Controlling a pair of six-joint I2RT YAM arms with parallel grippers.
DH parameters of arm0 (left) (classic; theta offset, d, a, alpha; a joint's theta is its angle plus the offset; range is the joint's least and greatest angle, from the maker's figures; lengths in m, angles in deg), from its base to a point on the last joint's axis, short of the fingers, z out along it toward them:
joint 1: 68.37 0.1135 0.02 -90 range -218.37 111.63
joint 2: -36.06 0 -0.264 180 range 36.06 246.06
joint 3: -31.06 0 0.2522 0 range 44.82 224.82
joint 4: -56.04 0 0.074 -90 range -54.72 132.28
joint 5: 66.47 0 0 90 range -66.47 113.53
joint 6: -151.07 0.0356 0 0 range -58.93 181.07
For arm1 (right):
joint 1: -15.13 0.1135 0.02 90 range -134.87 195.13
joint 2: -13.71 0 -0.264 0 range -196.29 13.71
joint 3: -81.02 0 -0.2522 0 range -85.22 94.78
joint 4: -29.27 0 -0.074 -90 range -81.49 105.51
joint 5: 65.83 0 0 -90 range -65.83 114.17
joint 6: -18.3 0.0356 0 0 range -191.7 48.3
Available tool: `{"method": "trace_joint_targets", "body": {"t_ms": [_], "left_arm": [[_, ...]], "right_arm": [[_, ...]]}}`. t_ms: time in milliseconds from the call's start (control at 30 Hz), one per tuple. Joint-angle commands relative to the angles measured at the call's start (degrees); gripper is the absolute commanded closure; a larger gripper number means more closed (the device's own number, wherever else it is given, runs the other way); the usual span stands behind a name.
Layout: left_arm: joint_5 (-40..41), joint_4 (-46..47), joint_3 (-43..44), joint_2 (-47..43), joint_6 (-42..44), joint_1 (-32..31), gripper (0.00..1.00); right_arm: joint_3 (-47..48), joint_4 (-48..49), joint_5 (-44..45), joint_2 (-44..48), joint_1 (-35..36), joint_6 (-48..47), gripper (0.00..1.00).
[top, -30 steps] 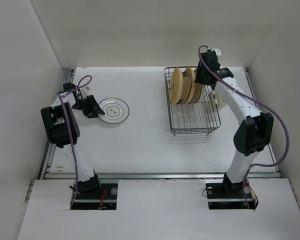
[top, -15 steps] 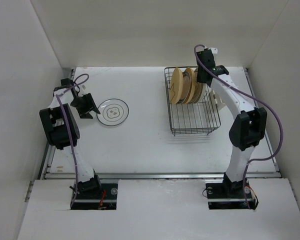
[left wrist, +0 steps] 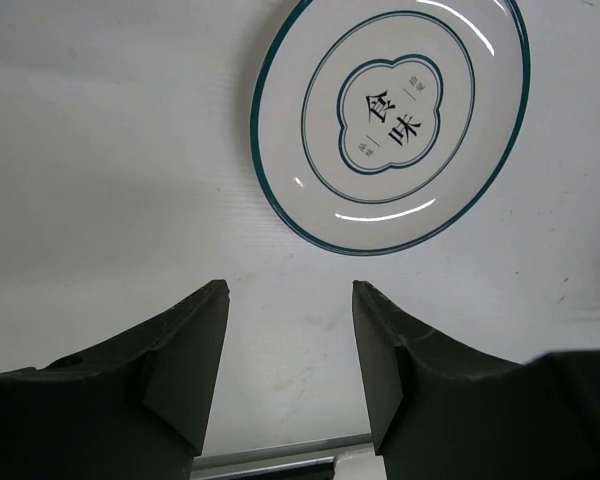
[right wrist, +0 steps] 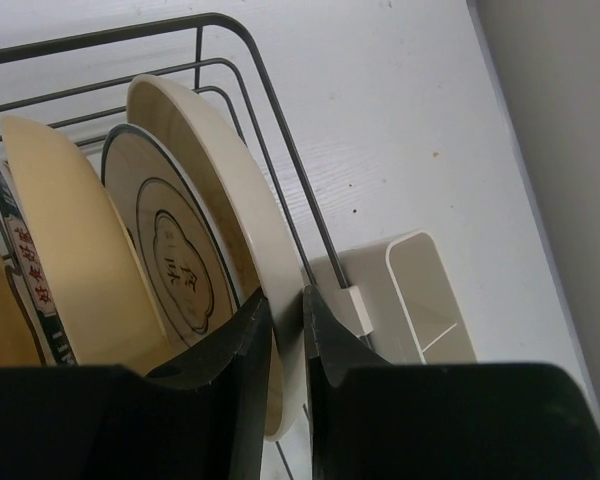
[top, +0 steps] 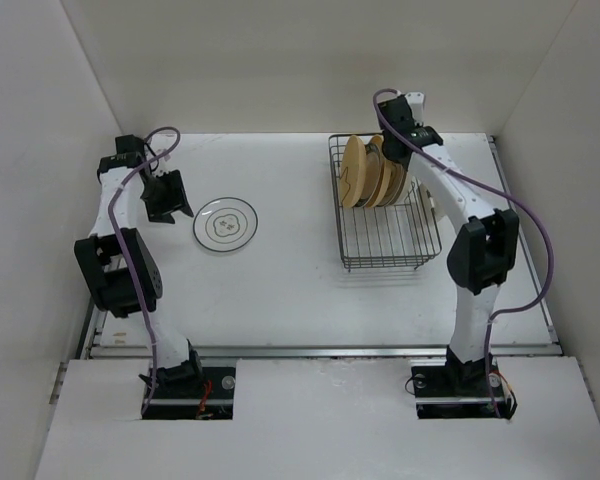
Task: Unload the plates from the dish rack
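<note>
The dish rack (top: 388, 232), a dark wire basket, stands at the back right and holds several plates on edge (top: 365, 170). In the right wrist view my right gripper (right wrist: 288, 300) is shut on the rim of the outermost yellow-tan plate (right wrist: 215, 180), one finger on each face. Behind it stand a white plate with dark rings (right wrist: 170, 255) and another tan plate (right wrist: 65, 250). A white plate with a green rim (top: 225, 224) lies flat on the table, also in the left wrist view (left wrist: 395, 115). My left gripper (top: 167, 197) is open and empty (left wrist: 290, 290), left of that plate.
The beige caddy (right wrist: 420, 295) hangs on the rack's right side, just beyond my right fingers, and shows in the top view (top: 437, 205). Rack wires (right wrist: 280, 150) run close to the gripped plate. White walls enclose the table at the left, back and right.
My left gripper has drawn back to the left, away from the plate on the table. My right gripper has stayed over the rack's far right end.
</note>
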State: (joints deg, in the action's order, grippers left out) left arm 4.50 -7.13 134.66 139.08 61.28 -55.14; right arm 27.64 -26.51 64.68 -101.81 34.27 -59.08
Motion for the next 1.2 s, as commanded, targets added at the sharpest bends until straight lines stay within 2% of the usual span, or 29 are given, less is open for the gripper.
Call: {"method": "trace_joint_targets", "body": {"t_ms": [0, 100, 267, 500, 800, 933, 1033, 1067, 1167], "left_arm": [[1.27, -3.94, 3.23, -4.31, 2.16, 0.21, 0.50], [0.75, -4.47, 4.46, -5.63, 2.17, 0.21, 0.50], [0.75, -6.13, 5.07, -6.69, 2.78, 0.21, 0.49], [0.75, -7.19, 5.61, -6.69, 3.31, 0.21, 0.49], [0.75, -7.72, 6.13, -6.69, 3.84, 0.21, 0.49], [0.75, -7.72, 6.13, -7.22, 4.36, 0.21, 0.49], [0.75, -7.72, 6.13, -7.74, 4.36, 0.21, 0.49], [0.75, -7.72, 6.13, -7.75, 4.36, 0.21, 0.49], [0.75, -7.72, 6.13, -7.75, 4.36, 1.26, 0.49]], "right_arm": [[2.63, -1.40, 4.39, 0.04, 0.55, 0.82, 1.00], [4.30, -1.40, 7.99, 1.97, 1.86, -0.49, 1.00], [6.32, -0.34, 19.06, 5.65, 3.71, -4.44, 1.00], [5.10, 8.61, 29.51, 10.31, 4.77, -14.02, 1.00], [5.35, 16.26, 34.28, 14.62, 6.44, -20.80, 1.00], [7.64, 15.58, 28.77, 17.08, 10.21, -20.80, 1.00], [7.64, 11.63, 11.14, 18.84, 15.66, -18.87, 1.00], [5.73, 8.83, -1.36, 18.85, 17.93, -18.86, 1.00], [1.59, 7.22, -21.28, 18.85, 19.88, -17.55, 1.00]]}}
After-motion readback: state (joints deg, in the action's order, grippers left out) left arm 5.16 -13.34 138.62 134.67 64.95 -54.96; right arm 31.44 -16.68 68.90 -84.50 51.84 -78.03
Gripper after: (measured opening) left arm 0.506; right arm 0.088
